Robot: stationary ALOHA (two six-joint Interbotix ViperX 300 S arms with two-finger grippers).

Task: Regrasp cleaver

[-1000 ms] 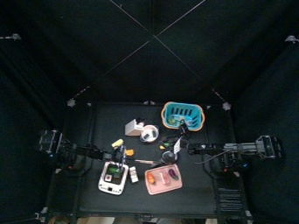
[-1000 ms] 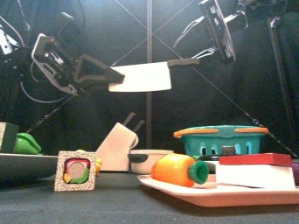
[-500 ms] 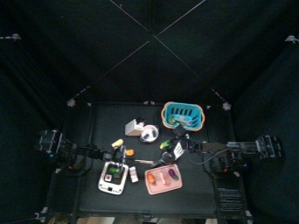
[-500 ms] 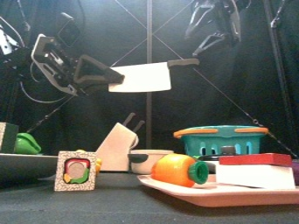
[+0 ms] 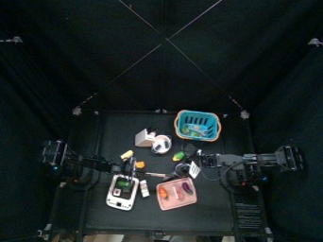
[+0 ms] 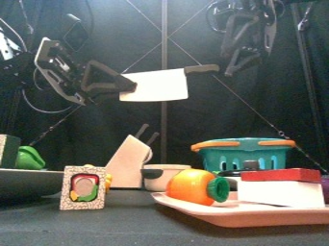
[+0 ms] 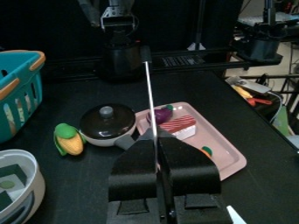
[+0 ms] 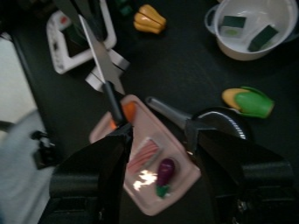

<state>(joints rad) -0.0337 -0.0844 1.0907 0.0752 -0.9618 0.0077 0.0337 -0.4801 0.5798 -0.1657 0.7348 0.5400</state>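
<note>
The cleaver (image 6: pixel 157 86) hangs level in the air above the table, its pale blade pointing left and its black handle (image 6: pixel 202 69) pointing right. My left gripper (image 6: pixel 100 81) is shut on the blade's left end. In the left wrist view the blade (image 7: pixel 149 114) runs edge-on straight out from between the closed jaws of the left gripper (image 7: pixel 155 175). My right gripper (image 6: pixel 241 48) hangs open, up and to the right of the handle, not touching it. In the right wrist view, the cleaver (image 8: pixel 105 66) lies beyond the open right gripper (image 8: pixel 163 131).
Below the cleaver stand a pale knife block (image 6: pixel 129 159), a small open pot (image 6: pixel 164 176) and a teal basket (image 6: pixel 244 154). A pink tray (image 6: pixel 257 215) at the front right carries an orange vegetable (image 6: pixel 193 185). A framed card (image 6: pixel 85 187) stands at the front left.
The right gripper, close to the handle's end a second ago, has drawn back up and to the right, still open. The left gripper and the cleaver have stayed still.
</note>
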